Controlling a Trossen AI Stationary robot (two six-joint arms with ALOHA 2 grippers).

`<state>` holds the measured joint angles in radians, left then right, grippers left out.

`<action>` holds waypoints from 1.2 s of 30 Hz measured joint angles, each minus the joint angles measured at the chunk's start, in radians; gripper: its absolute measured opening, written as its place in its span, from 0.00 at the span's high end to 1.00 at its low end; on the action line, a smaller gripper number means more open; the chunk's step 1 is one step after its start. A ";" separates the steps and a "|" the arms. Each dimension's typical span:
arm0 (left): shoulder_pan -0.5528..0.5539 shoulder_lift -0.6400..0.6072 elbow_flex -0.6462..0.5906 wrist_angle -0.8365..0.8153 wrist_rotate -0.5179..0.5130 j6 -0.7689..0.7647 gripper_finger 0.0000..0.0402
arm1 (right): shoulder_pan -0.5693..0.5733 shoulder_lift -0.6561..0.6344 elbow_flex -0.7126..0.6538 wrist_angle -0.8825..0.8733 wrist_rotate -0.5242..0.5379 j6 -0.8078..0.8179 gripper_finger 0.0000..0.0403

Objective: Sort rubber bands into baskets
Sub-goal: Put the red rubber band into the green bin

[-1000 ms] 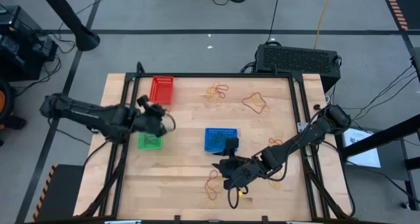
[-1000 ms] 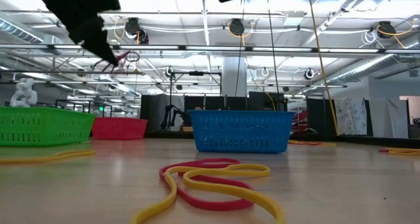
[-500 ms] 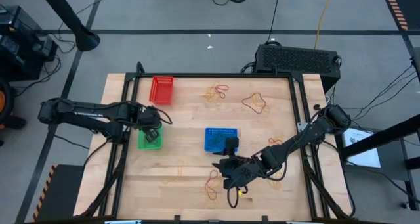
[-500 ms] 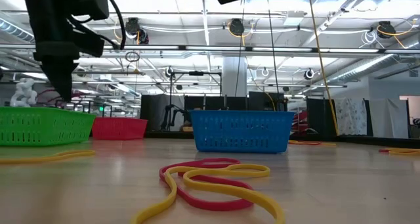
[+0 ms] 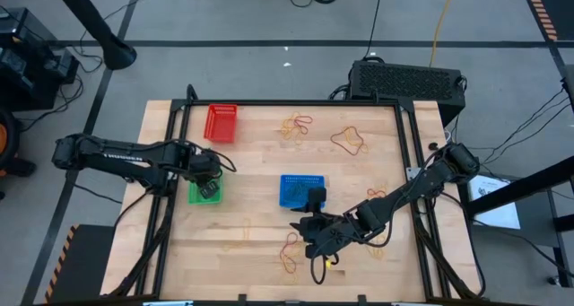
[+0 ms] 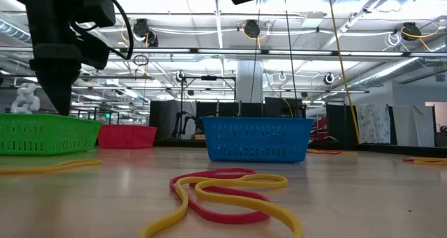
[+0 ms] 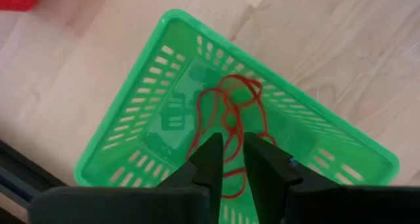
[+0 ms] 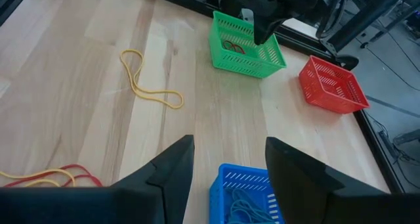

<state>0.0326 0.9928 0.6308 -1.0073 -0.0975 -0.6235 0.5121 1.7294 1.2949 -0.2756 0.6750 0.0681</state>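
Observation:
My left gripper (image 7: 234, 163) points down into the green basket (image 7: 131, 86), its fingers a narrow gap apart. A red rubber band (image 7: 226, 109) lies tangled on that basket's floor under the fingertips; whether it touches them I cannot tell. In the high view this gripper (image 5: 208, 187) covers part of the green basket (image 5: 193, 198). My right gripper (image 8: 226, 168) hangs open above the table's near middle, just short of the blue basket (image 8: 246, 194), which holds blue bands. The red basket (image 5: 221, 123) stands at the far left.
Loose red and yellow rubber bands lie at the far middle (image 5: 298, 123), far right (image 5: 350, 142) and near middle (image 5: 289, 250), and show close in the low view (image 6: 223, 189). A yellow band (image 8: 147, 79) lies at the near left. Black frame rails line the table's edges.
My left gripper has come down and toward the table's near edge, from the gap between the red and green baskets to a place over the green basket, and has tipped from slanting to pointing almost straight down. My right arm has kept still.

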 joint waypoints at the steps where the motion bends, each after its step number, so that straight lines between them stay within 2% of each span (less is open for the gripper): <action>1: 0.000 0.000 0.000 0.000 0.000 0.000 0.81 | 0.000 0.000 0.000 0.000 0.000 0.000 0.55; 6: 0.000 0.000 0.000 0.000 -0.001 0.000 0.75 | 0.000 0.000 0.000 -0.006 0.000 -0.001 0.55; 18: 0.000 0.000 0.000 0.032 -0.010 0.001 0.75 | -0.003 0.000 0.000 0.026 0.005 -0.076 0.55; 23: -0.042 0.000 0.001 0.184 -0.177 0.036 0.74 | -0.007 0.000 0.000 0.059 0.010 -0.013 0.55; 26: -0.076 0.000 0.001 0.300 -0.258 0.090 0.74 | -0.028 0.000 0.000 0.024 0.077 0.007 0.55; 29: -0.111 0.000 0.001 0.421 -0.311 0.153 0.74 | -0.090 -0.025 -0.002 -0.052 0.087 0.090 0.55; 33: -0.166 0.000 0.001 0.556 -0.328 0.216 0.74 | -0.256 -0.090 -0.002 -0.235 -0.089 0.238 0.58; 36: -0.218 0.000 0.001 0.624 -0.329 0.242 0.74 | -0.411 -0.101 -0.001 -0.410 -0.181 0.304 0.60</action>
<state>-0.1855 0.9928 0.6319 -0.3831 -0.4267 -0.3818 0.1013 1.6283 1.2938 -0.6857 0.4942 0.3717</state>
